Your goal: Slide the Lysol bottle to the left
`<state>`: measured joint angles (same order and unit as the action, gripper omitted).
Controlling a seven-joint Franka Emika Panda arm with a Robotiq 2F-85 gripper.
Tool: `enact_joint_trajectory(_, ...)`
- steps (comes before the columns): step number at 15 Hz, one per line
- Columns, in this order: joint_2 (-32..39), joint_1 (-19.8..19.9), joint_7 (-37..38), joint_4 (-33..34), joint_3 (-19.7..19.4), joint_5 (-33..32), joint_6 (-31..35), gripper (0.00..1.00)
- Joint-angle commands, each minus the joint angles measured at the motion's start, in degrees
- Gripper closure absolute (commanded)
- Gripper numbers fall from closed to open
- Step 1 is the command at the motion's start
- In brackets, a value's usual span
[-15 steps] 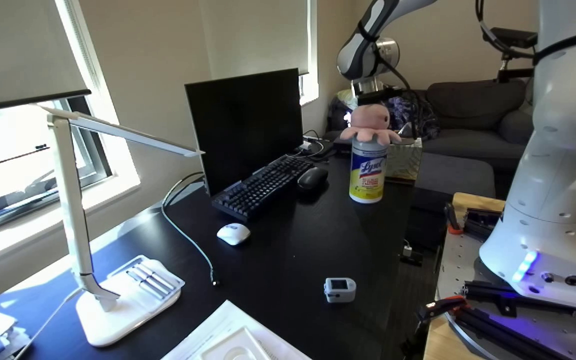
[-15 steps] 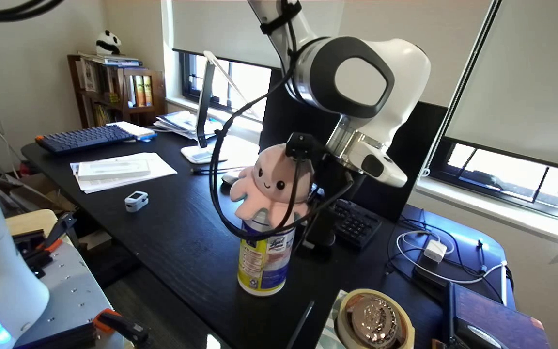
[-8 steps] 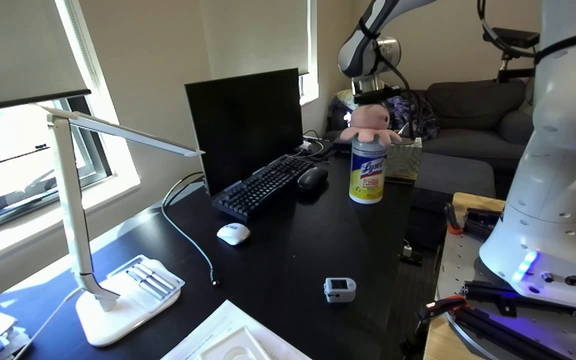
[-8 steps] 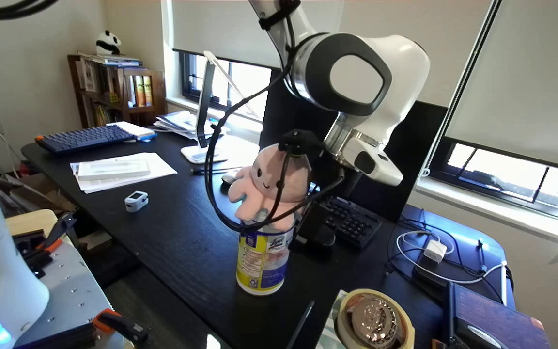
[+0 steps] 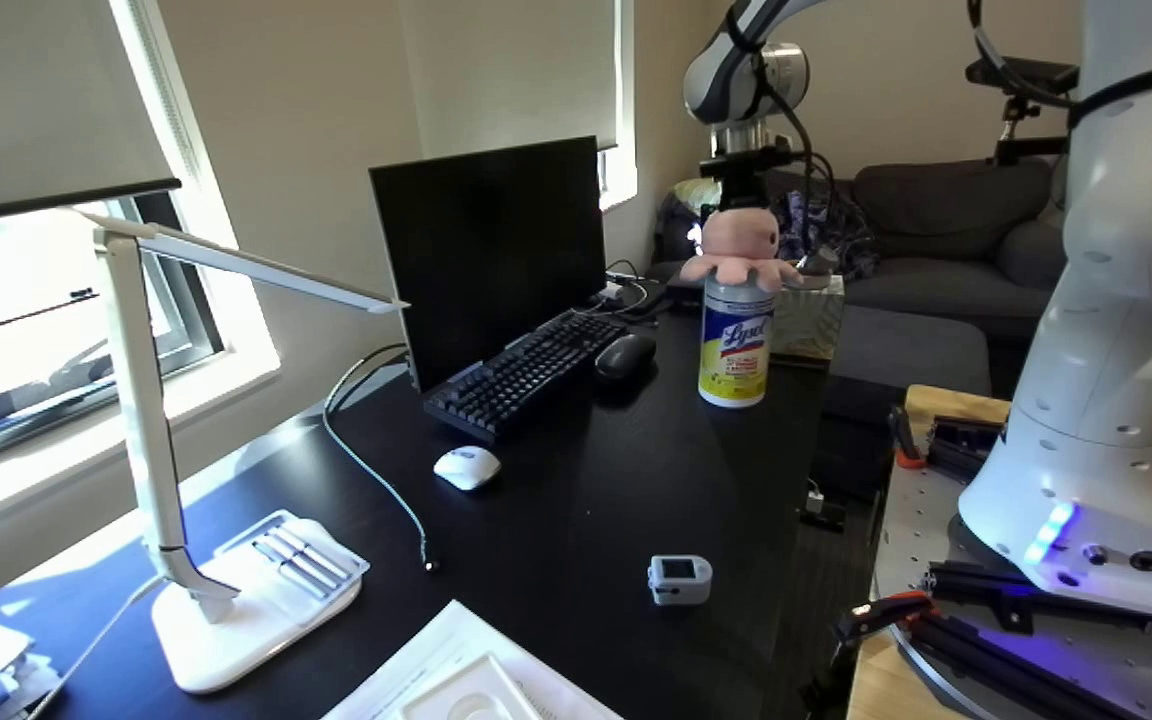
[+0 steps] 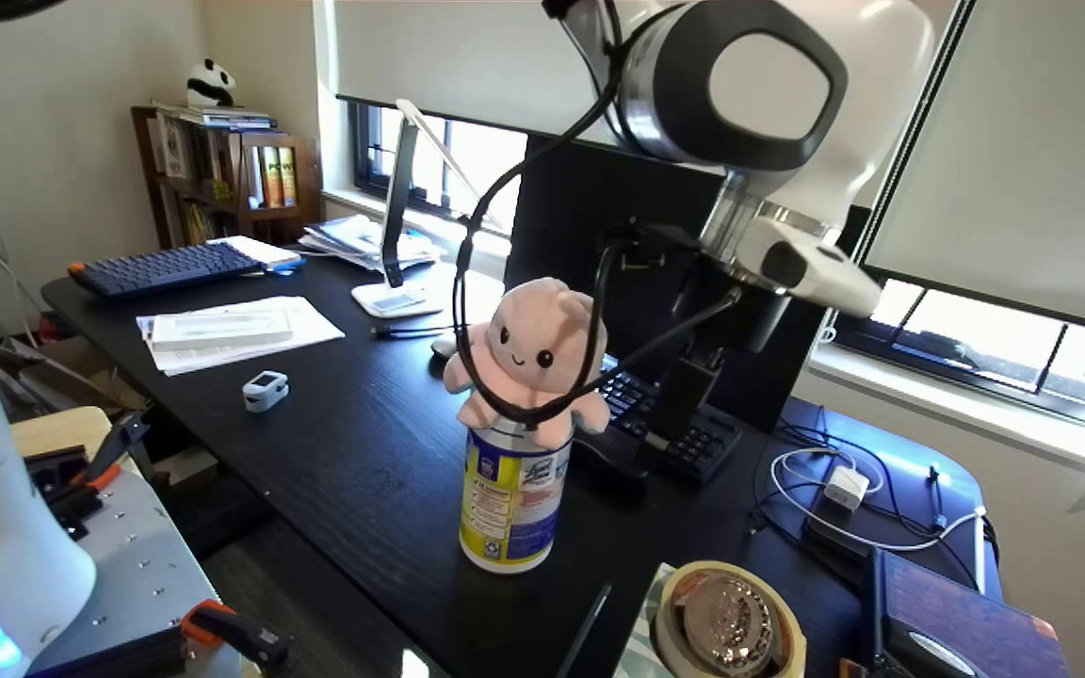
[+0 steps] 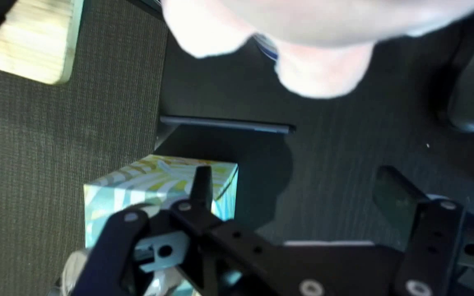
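Note:
The Lysol bottle [image 5: 733, 355] stands upright on the black desk, with a yellow body and white-and-blue label; it also shows in an exterior view [image 6: 510, 513]. A pink octopus plush [image 6: 542, 348] sits on its top and hides it. In the wrist view the plush [image 7: 323, 70] fills the upper edge; only a sliver of the bottle [image 7: 266, 46] shows under it. My gripper [image 7: 294, 176] is open, with nothing between its fingers. In an exterior view it hangs beside the plush, on the monitor side, apart from the bottle; in an exterior view it is partly behind the plush.
A patterned box [image 7: 163, 174] lies under the left finger, with a tape roll [image 6: 785, 621] on it. A black mouse [image 5: 626, 357], keyboard [image 5: 526, 375] and monitor [image 5: 491, 255] stand near the bottle. A pen [image 7: 228, 124] lies near the box. Arm cables [image 6: 542, 414] loop across the plush.
My gripper has moved up and away from the bottle, to the right in an exterior view. The plush, tilted half a second ago, sits more upright. The bottle shifted very slightly, then stayed.

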<state>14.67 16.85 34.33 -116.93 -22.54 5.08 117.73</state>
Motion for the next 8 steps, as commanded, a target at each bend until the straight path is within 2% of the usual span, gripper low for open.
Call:
enact_joint_trajectory(1,-3.6,0.4,2.3,5.6,-0.6,-1.6,-5.4,0.00)
enact_joint_trajectory(5,-12.3,-0.1,-2.4,9.9,0.4,-5.9,-18.2,0.00)
enact_joint_trajectory(8,-21.5,-1.5,-7.3,8.9,3.6,-8.0,-26.0,0.00)
